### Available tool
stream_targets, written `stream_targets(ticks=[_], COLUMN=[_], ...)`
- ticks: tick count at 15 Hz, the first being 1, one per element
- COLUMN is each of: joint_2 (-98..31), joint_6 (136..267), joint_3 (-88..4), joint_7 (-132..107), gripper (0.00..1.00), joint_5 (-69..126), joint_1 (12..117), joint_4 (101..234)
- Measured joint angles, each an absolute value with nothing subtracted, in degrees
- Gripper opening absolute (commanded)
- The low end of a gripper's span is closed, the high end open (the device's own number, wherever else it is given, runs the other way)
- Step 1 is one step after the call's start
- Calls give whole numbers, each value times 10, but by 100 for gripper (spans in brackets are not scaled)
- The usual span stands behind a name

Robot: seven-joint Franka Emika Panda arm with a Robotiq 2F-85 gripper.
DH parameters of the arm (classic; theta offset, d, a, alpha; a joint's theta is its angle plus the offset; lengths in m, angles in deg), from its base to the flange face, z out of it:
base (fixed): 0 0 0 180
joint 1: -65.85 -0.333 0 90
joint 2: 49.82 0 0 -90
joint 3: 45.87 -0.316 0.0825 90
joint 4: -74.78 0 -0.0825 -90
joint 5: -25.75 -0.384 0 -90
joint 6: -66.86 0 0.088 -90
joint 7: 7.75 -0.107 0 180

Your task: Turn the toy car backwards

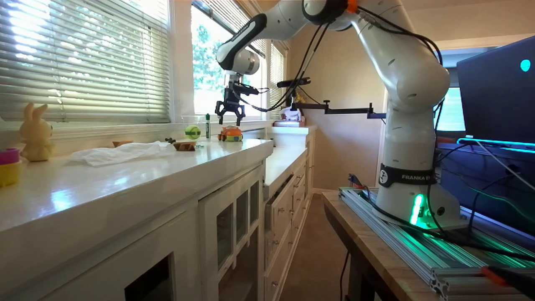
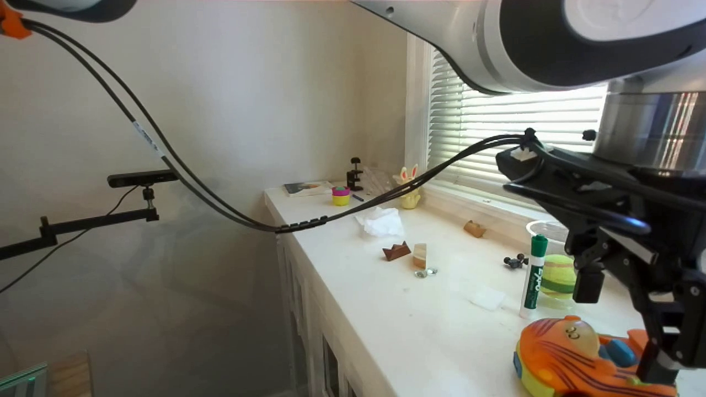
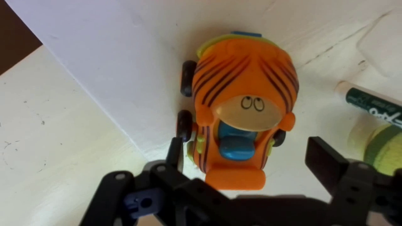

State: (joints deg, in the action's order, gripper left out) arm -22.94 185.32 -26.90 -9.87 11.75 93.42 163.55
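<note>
There's one toy car, one marker, one rabbit.

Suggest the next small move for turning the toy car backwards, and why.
I'd probably lower the gripper slightly, jaws open: it appears to hover just above the orange toy car, and in the wrist view the fingers stand apart on either side of the car's blue seat, not gripping yet.

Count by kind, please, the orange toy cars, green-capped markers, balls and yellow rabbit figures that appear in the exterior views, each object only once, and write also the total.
Orange toy car: 1
Green-capped marker: 1
Ball: 1
Yellow rabbit figure: 1
Total: 4
</note>
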Motion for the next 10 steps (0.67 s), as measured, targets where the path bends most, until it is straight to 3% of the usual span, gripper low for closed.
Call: stream_targets(ticks=[10], joint_2=[-214], joint_6=[1863], joint_3=[-271], joint_7=[-105], gripper=[100], joint_5=[113], joint_1=[943], joint_4=[1630])
